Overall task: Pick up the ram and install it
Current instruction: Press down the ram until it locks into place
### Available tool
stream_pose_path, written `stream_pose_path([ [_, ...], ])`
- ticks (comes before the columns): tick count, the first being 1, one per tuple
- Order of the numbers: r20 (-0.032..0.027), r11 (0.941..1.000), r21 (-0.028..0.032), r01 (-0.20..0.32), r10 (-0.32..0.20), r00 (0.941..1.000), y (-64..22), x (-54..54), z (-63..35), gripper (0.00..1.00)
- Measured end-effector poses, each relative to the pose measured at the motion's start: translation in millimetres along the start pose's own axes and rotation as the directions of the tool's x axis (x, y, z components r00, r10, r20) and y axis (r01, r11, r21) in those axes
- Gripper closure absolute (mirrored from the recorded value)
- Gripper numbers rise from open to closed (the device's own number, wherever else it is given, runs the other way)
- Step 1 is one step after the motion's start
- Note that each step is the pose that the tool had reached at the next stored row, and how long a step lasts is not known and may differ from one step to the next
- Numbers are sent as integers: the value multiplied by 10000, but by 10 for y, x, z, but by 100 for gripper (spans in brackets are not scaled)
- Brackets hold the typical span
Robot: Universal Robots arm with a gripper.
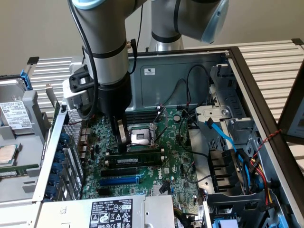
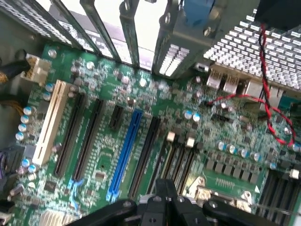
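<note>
Fingers closed, our gripper (image 1: 122,145) presses down at one end of the ram (image 1: 134,160), which sits upright in a motherboard (image 1: 175,156) slot.

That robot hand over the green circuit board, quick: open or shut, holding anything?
Hand: shut, fingertips down at the long thin dark-green memory stick; a grip cannot be told.

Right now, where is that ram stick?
In the exterior view the ram lies across the middle of the green motherboard, just above the blue slot, with the pincer at its left end.
</note>
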State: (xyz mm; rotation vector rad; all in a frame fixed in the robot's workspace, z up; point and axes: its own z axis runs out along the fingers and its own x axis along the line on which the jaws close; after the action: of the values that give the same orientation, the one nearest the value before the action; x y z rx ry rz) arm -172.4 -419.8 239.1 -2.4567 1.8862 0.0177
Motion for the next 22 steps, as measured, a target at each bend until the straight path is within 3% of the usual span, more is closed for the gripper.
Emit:
stream_pose_path([
  [4,1,10000,9,0,0,10000,3,19,15,89],
  [7,-15,10000,64,2,-2,10000,6,26,56,89],
  [15,-36,9999,129,5,-5,10000,8,28,96,89],
  [20,-57,9998,219,9,-8,10000,10,31,135,89],
  [22,-59,9998,218,11,-9,10000,10,31,134,89],
])
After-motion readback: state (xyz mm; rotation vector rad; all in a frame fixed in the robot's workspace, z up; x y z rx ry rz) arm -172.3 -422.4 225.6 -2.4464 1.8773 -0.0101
